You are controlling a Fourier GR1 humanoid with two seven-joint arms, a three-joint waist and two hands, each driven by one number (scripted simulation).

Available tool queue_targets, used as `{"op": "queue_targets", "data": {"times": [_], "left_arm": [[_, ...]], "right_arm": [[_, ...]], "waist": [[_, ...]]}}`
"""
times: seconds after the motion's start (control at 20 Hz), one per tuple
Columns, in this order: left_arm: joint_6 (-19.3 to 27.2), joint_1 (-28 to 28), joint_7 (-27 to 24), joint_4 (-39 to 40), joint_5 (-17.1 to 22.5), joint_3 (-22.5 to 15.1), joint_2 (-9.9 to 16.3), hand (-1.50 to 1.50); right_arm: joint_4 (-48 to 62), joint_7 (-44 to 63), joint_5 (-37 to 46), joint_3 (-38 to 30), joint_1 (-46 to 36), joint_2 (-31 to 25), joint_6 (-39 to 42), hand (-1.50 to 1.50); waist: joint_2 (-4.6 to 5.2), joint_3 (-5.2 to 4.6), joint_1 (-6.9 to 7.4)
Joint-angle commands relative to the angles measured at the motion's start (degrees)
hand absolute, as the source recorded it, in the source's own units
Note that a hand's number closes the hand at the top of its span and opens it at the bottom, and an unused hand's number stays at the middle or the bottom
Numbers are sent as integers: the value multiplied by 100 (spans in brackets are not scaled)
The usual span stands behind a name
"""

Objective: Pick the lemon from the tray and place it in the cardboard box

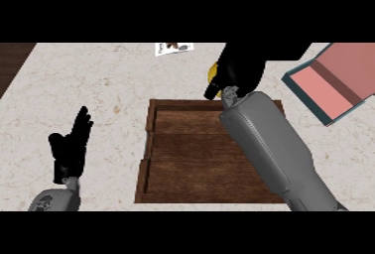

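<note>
From my seat I take the wooden tray (183, 163) as my landmark; it sits on the marble counter (88, 89), dark brown with raised walls. My right hand (242, 67) is out just past the tray's far edge, its grey forearm crossing over the tray's right side. The fingers are curled down round the lemon (212, 72), of which I see only a thin yellow sliver at the hand's left side; the rest is hidden under the black palm. So the lemon is beyond the tray's far rim, not inside it, and whether it touches the counter I cannot tell. The cardboard box (333, 87), with teal walls and a pink inside, lies to the right of the tray's far right corner, apart from it. My left hand (70, 149) rests to the left of the tray, fingers straight and holding nothing. 1 small printed card (173, 48) lies well beyond the tray's far edge.
</note>
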Motion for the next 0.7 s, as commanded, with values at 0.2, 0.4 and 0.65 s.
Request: {"op": "queue_targets", "data": {"times": [0.2, 0.4, 0.65], "left_arm": [[-1, -11, 222, -138, 9, 31, -10, 0], [-166, 58, 96, -118, 61, 155, 154, 0], [-207, 46, 32, -57, 133, 235, 87, 0]], "right_arm": [[-1105, 826, 354, -543, -529, -509, 1047, 150], [-1285, 658, 539, -695, -419, -848, 1354, 150], [-1132, -200, 537, -1322, -271, -1581, 966, 150]], "waist": [[-25, 0, -73], [-16, 0, -51], [10, 1, -16]]}}
